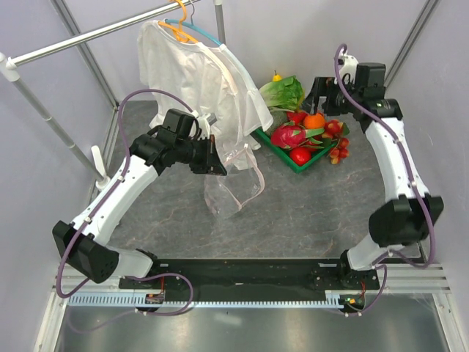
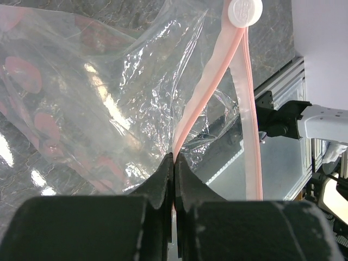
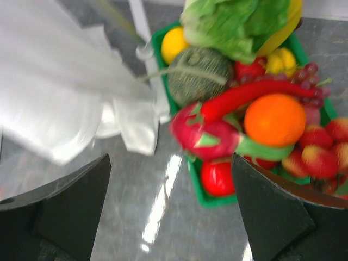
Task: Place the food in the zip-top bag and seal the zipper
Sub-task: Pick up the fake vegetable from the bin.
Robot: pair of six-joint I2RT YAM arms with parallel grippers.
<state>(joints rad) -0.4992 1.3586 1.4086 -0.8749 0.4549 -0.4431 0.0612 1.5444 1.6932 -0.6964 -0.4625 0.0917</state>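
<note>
- At the centre of the grey marbled table (image 1: 315,205), a little toward 10 o'clock, the large clear crinkly zip-top bag (image 1: 236,182) hangs from the left gripper (image 1: 218,164). Its lower part seems to rest on the surface, and I see no food inside it.
- The left wrist view shows the left gripper's (image 2: 174,163) jaws clenched on the pale-pink zipper strip (image 2: 209,87). The round white tab (image 2: 244,11) sits at the strip's far end, at 12 o'clock, and the mouth is unsealed.
- At 2 o'clock from the bag, the food is piled in a green plastic tray (image 1: 282,152): a round orange (image 3: 274,119), a pink dragon fruit (image 3: 204,133), a netted grey-green melon (image 3: 198,76) and leafy green lettuce (image 3: 239,22).
- The right gripper (image 3: 171,182) hovers over that pile with its jaws released and spread wide, grasping nothing.
- A white shirt (image 1: 190,70) hangs at 11 o'clock, no part of the job.
- Judged step: the first pick, with the bag held ready.
- The next move calls for lowering onto one top piece, likely the orange, clenching, then carrying it toward 8 o'clock into the mouth, which may need widening.
</note>
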